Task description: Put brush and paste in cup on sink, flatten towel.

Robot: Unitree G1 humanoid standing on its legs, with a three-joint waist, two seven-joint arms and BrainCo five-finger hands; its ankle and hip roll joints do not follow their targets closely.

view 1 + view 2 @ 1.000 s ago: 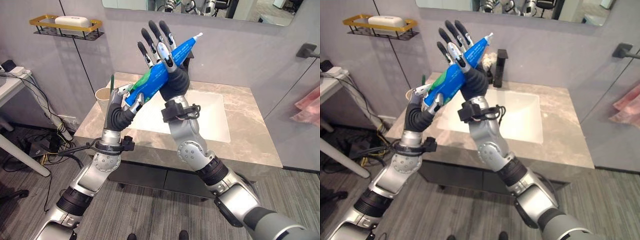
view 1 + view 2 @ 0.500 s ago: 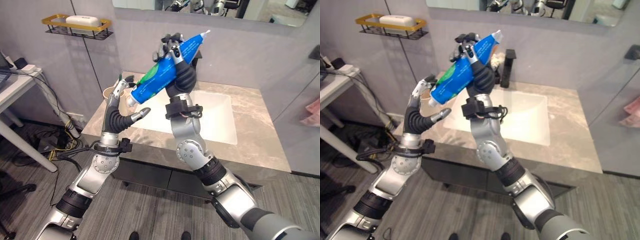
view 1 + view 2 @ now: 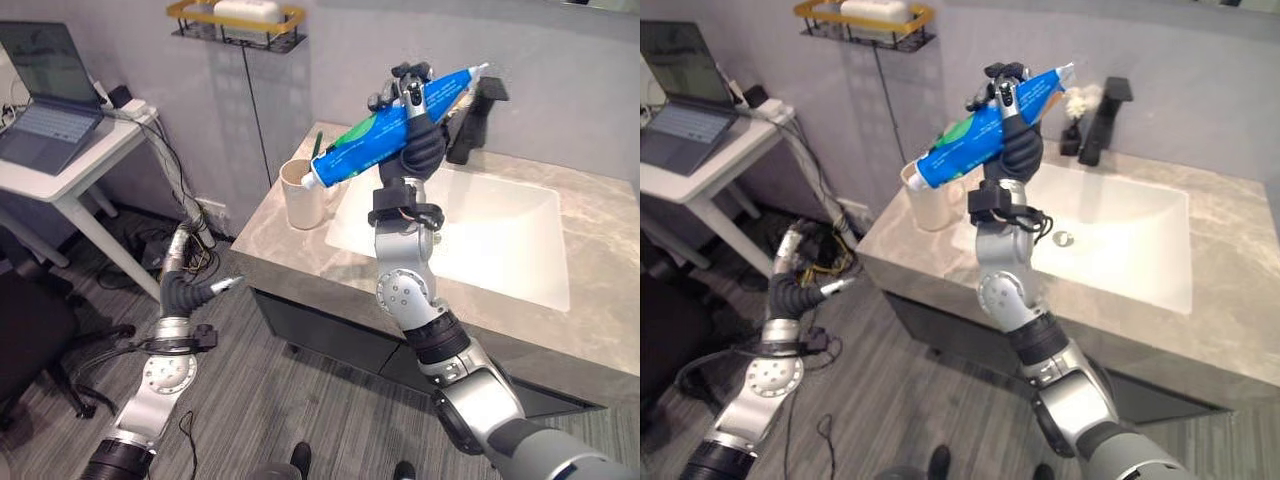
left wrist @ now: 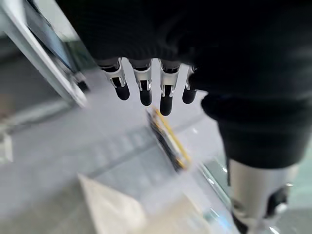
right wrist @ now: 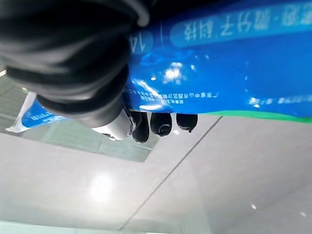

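So we have the paste [image 3: 392,137] clamped in our right hand [image 3: 418,143], fingers wrapped round the middle of the tube, held up high above the counter [image 3: 300,250]. The tube's long axis is slanted: flat crimped end up toward the faucet [image 3: 474,118] at the back edge, capped end down and pointing at the cup [image 3: 300,193].

That's the bit that matters. The cup sits at the counter's left end, just beside the basin [image 3: 490,235], and it's below and to the left of the hand. The tube's lower end hangs roughly over the cup's inner side, but well above the rim. A green brush [image 3: 317,143] handle already pokes out of the cup, so we reckon the brush half is done. Our guess is the next move is a drop down and a touch left, cap end first, and the right hand is obviously the one for it.

Our left hand [image 3: 190,286] is off the counter's left end, high over the floor, fingers loose and straight, holding nothing.

The head views give us the cup-to-tube layout; the right wrist view gives none of that, just dark fingertips [image 5: 160,123] curled over the blue tube close up. The left wrist view confirms its straight fingers [image 4: 144,89] are empty. Can't spot the towel.
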